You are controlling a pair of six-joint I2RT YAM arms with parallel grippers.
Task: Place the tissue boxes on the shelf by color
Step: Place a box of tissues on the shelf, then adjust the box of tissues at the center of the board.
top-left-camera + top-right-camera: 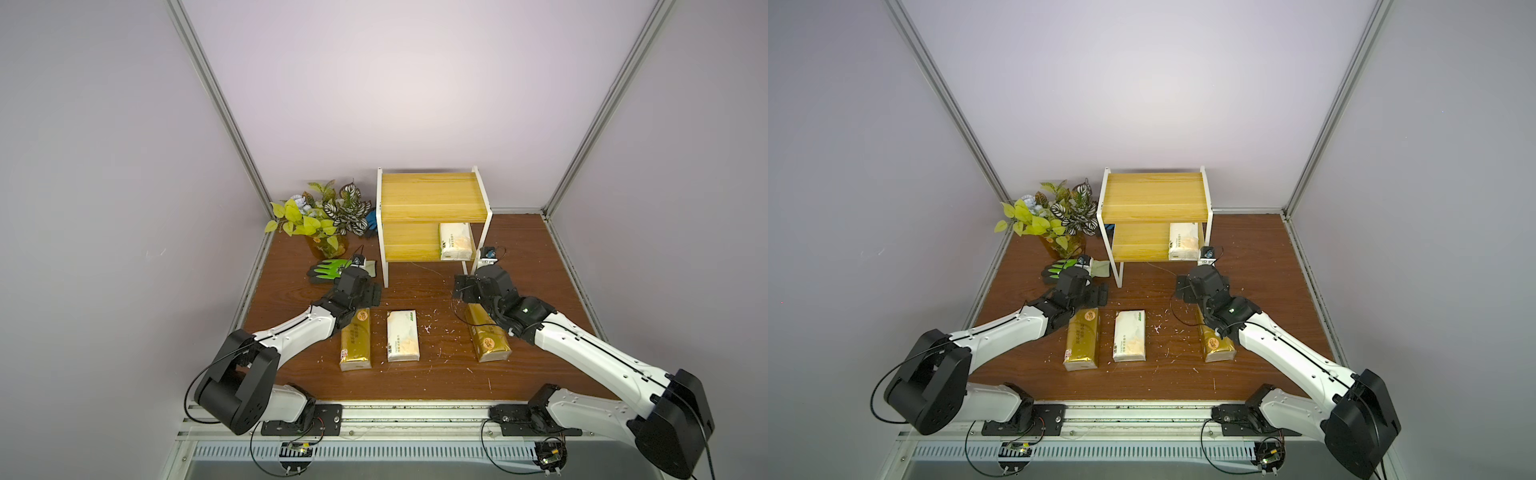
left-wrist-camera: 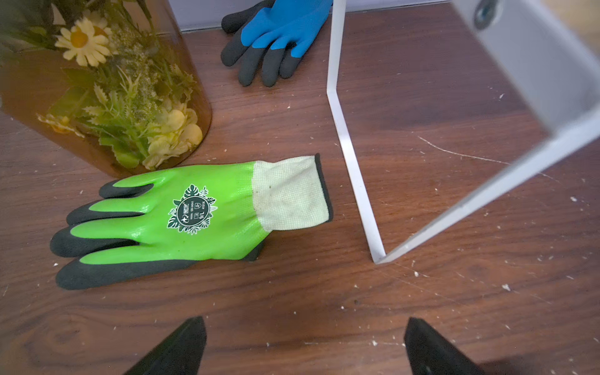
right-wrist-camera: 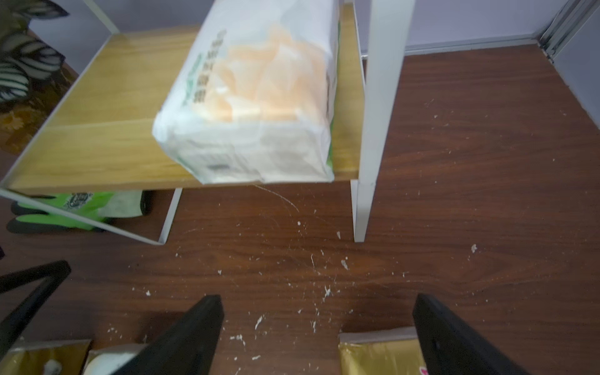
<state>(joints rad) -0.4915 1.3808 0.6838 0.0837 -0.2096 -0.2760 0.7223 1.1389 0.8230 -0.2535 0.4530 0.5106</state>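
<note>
Right gripper, jaws wide apart and empty, hovers over the table before the shelf, whose lower board holds one white pack. We see a gold pack just behind it, towards the arm's base, long axis roughly front to back. Left gripper, also spread and empty, hangs by the far end of the other gold pack; a second white pack lies between the two gold ones.

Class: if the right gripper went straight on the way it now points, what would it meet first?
Likely the bare tabletop in front of the shelf, beneath the open right gripper. Depth is unclear: angled higher, it could touch the shelf first.
</note>
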